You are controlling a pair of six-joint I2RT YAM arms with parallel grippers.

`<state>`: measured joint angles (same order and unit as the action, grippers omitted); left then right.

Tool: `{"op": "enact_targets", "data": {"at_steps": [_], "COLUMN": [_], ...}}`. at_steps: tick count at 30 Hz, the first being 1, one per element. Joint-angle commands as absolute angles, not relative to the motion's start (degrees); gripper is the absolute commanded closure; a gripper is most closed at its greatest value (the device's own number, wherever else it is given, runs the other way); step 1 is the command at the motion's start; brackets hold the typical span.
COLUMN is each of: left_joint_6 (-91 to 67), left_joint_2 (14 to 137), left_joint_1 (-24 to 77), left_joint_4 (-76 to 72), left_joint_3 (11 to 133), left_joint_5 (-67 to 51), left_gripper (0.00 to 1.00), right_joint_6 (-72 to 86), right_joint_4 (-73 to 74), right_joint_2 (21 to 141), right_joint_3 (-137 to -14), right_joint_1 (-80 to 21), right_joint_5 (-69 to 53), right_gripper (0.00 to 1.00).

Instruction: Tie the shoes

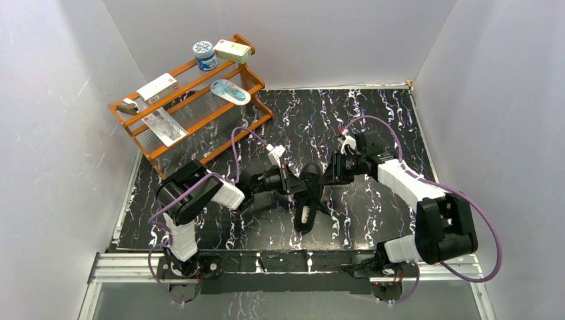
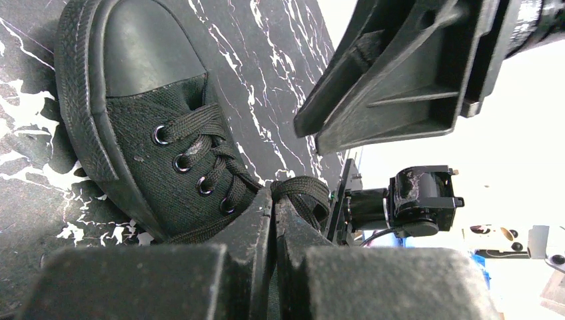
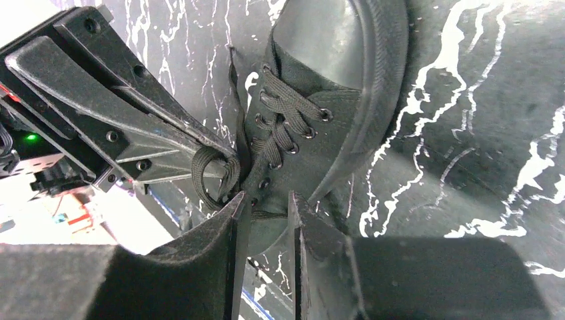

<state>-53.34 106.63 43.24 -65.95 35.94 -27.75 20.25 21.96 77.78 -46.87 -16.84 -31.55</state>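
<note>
The black sneaker (image 1: 308, 197) lies mid-table, toe to the rear, with a white label (image 1: 305, 215) on its insole. It also shows in the left wrist view (image 2: 153, 127) and the right wrist view (image 3: 313, 127). My left gripper (image 1: 290, 181) is at the shoe's left side. In its wrist view the left gripper (image 2: 274, 195) is shut on a loop of black lace (image 2: 305, 192), which also shows in the right wrist view (image 3: 214, 172). My right gripper (image 1: 325, 179) is at the shoe's right side. In its wrist view the right gripper (image 3: 266, 200) stands slightly open just over the shoe's upper, by the lace loop.
An orange wooden rack (image 1: 193, 107) with boxes, a tub and packets stands at the back left. White walls close the table on three sides. The metal rail (image 1: 286, 263) with the arm bases runs along the near edge.
</note>
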Motion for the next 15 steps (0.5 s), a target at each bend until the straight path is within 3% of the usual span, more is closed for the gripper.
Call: {"op": "enact_targets", "data": {"at_steps": [1, 6, 15], "left_joint_6": [-51.31, -51.08, -51.1], "left_joint_2": [105.56, 105.36, 105.39], "left_joint_1": [42.93, 42.94, 42.98], "left_joint_4": [-67.42, -67.35, -67.34], "left_joint_3": [36.43, 36.29, 37.08], "left_joint_5": [-28.64, -28.39, -29.16], "left_gripper": [1.0, 1.0, 1.0], "right_joint_6": [25.29, 26.73, 28.8], "right_joint_4": [9.29, 5.07, 0.55], "right_joint_2": [80.42, 81.79, 82.72], "right_joint_3": [-43.69, -41.92, -40.14], "right_joint_1": [-16.98, -18.57, -18.98], "right_joint_5": [-41.93, -44.41, -45.93], "right_gripper": [0.65, 0.59, 0.6]}}
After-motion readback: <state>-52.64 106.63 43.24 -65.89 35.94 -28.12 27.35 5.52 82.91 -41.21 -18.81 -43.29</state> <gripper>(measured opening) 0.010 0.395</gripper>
